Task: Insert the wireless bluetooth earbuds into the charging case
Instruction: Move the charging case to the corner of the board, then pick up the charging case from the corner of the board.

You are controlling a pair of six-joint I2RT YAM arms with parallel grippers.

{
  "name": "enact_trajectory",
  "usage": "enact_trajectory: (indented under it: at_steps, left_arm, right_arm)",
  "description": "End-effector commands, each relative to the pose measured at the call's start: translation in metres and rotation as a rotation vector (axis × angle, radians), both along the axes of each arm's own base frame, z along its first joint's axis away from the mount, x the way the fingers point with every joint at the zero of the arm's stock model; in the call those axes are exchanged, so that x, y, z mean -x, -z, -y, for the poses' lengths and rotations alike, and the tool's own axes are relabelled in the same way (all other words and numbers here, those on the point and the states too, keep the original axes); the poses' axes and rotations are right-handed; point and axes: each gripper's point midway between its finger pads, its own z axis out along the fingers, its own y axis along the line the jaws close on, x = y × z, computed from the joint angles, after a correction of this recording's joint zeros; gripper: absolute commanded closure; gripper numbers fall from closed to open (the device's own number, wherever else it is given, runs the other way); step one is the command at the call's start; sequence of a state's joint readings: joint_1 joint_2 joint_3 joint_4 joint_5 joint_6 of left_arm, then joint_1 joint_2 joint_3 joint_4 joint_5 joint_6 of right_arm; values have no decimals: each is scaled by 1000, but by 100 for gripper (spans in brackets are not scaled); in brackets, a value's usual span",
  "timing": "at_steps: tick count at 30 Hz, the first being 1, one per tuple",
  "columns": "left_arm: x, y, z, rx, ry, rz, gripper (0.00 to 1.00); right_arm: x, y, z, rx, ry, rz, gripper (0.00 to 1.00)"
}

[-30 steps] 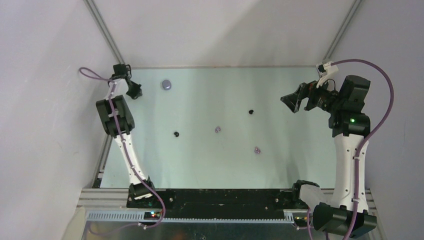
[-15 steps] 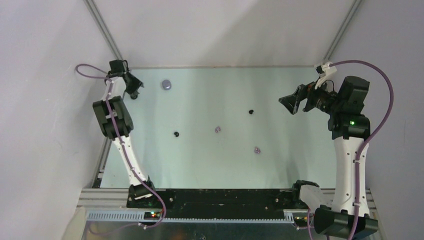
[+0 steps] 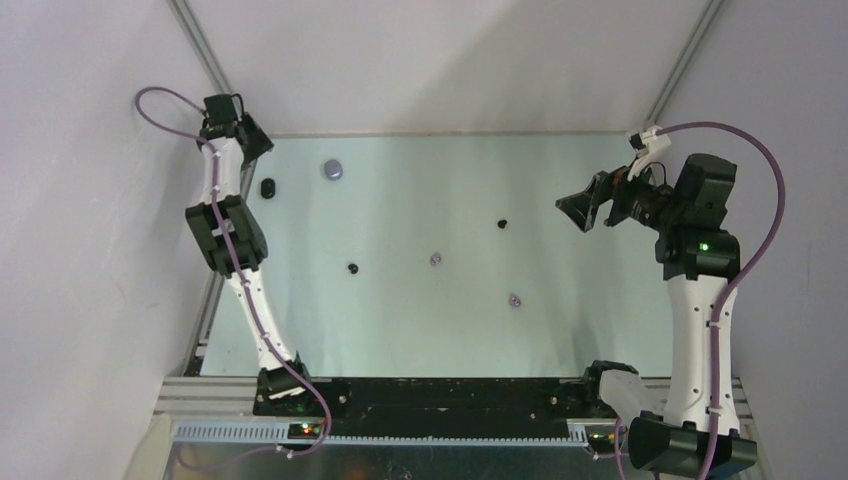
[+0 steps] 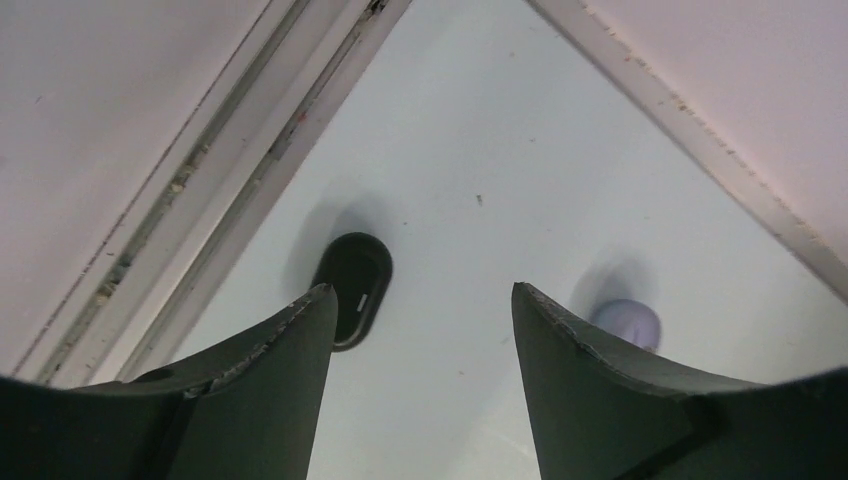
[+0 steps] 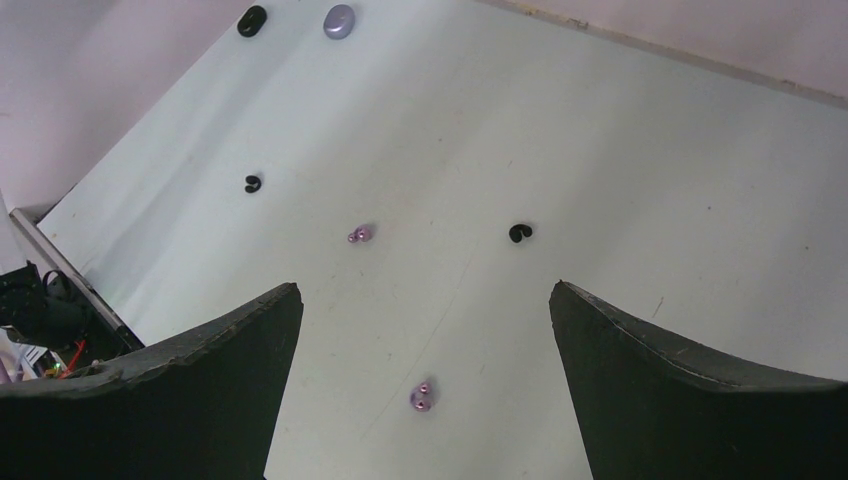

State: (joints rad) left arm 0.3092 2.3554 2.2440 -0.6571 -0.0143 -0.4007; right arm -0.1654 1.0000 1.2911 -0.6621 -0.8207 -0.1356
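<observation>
1. At the far left corner of the table (image 3: 420, 190), the left gripper (image 4: 418, 298) hangs above the surface. Its jaws stand well apart, with nothing between them and nothing touching them.
2. Just past the jaw at the left of the wrist view lies the black charging case (image 4: 352, 285). It is a flat oval resting on the table, clear of the gripper. A small pale mark on its top is too small to read.
3. Just past the other jaw lies the lilac charging case (image 4: 625, 320), a rounded pebble shape partly hidden behind that jaw.
4. Over the right side of the table, the right gripper (image 5: 425, 292) is raised with its jaws spread wide. It is empty and in contact with nothing.
5. Ahead of the right gripper, the four wireless bluetooth earbuds lie loose on the table, outside both cases and well apart from them:
   - near lilac earbud (image 5: 422, 396), directly below the gap between the jaws;
   - far lilac earbud (image 5: 360, 234), farther ahead;
   - right black earbud (image 5: 520, 233), level with it;
   - left black earbud (image 5: 252, 183), farthest toward the cases.
</observation>
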Motion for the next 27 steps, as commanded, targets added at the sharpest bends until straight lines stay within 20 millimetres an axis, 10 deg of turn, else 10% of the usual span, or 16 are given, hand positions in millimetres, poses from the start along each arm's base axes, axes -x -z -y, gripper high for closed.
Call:
enact_trajectory:
  at_steps: [1,16,27]
  left_arm:
    - [12,31,-19,-84,23,-126,28]
    - [26,84,-1,137,18,-200,29]
    - [30,86,-4,106,-3,-218,33]
  right_arm:
    - [7,-22,-2,17,-8,71,0]
    - [3,-17,2,15,3,57,0]
    - [1,-17,3,1,1,51,0]
